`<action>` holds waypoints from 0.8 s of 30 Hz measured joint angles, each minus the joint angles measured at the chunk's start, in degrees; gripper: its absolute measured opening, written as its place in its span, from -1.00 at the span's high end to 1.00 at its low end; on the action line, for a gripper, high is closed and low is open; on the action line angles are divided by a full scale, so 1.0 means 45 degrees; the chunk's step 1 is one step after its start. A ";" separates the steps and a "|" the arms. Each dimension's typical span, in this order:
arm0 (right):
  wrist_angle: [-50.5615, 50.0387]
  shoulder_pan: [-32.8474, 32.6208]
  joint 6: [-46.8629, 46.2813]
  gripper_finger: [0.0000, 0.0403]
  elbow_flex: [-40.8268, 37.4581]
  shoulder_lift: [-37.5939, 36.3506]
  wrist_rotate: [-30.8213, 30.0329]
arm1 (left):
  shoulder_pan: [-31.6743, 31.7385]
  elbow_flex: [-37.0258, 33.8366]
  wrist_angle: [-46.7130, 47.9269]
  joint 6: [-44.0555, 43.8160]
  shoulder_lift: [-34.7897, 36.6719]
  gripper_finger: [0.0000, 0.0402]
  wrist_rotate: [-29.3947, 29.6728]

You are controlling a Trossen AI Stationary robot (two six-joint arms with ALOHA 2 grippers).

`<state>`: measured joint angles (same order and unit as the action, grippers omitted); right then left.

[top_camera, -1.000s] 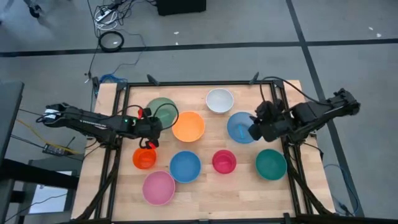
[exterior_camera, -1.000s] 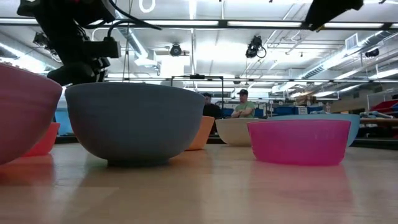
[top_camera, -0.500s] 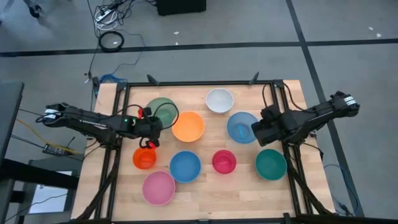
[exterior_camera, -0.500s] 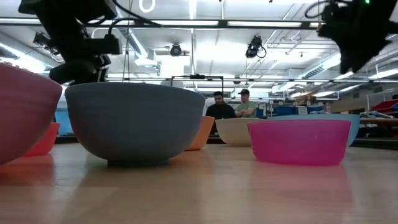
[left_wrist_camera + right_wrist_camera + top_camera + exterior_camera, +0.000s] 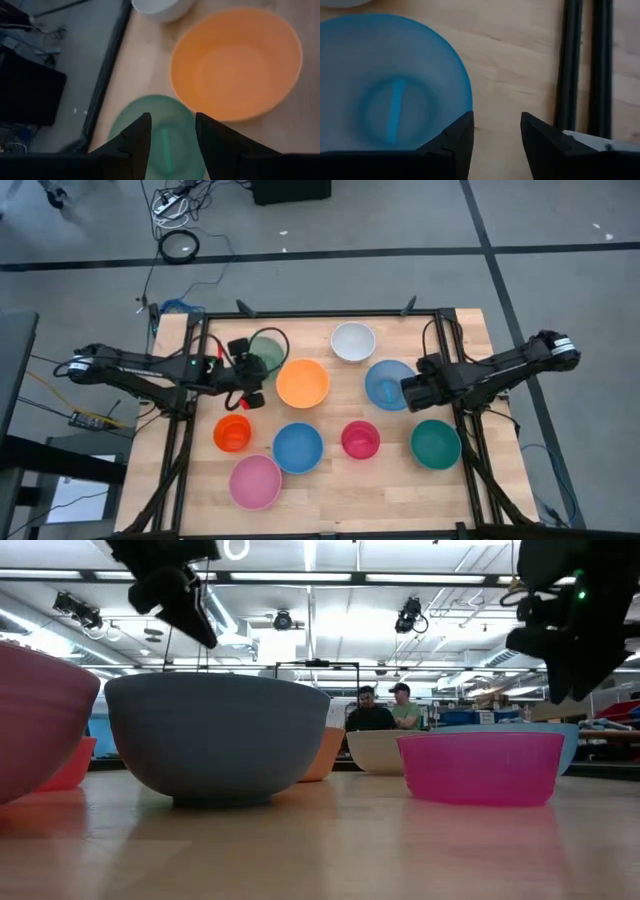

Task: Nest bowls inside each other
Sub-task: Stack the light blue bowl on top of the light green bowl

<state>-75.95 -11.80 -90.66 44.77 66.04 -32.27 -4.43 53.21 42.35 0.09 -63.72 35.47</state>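
1. I take the big orange bowl as my landmark; it sits on the wooden table, roughly in the middle of the back half.
2. My left gripper hangs over the sage green bowl, which touches the orange bowl on its left. In the left wrist view its fingers stand apart with the green bowl showing between them, gripping nothing.
3. My right gripper sits at the right rim of the light blue bowl, the bowl just right of the orange one. In the right wrist view its fingers are spread, one over that rim and the other over bare wood, and nothing is clamped.
4. The white bowl lies behind and to the right of the orange bowl, near it but apart.
5. In front of the orange bowl stands the darker blue bowl, with the pink bowl just in front and to the left of that.
6. The small orange-red bowl is front-left of the orange bowl; the small magenta bowl is front-right.
7. The teal bowl is farthest right of the orange bowl, towards the front.
8. No bowl sits inside another; all nine rest singly on the wood.
9. In the low view I see two people seated in the room beyond the table.
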 joint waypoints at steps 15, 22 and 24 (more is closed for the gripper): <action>0.3918 0.0778 0.0737 0.26 -0.1863 0.0000 0.0141 | 0.0000 0.1535 -0.0006 -0.1191 0.0005 0.19 0.0252; 0.5120 0.1177 0.0822 0.26 -0.2787 0.0000 0.0196 | -0.0039 0.1787 -0.0023 -0.1568 0.0005 0.19 0.0251; 0.5738 0.1259 0.0848 0.25 -0.3105 0.0000 0.0199 | -0.0039 0.1790 -0.0025 -0.1664 0.0005 0.19 0.0251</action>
<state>-50.14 -6.13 -86.84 30.80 66.04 -31.38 -4.60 61.27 42.24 -7.40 -63.70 36.60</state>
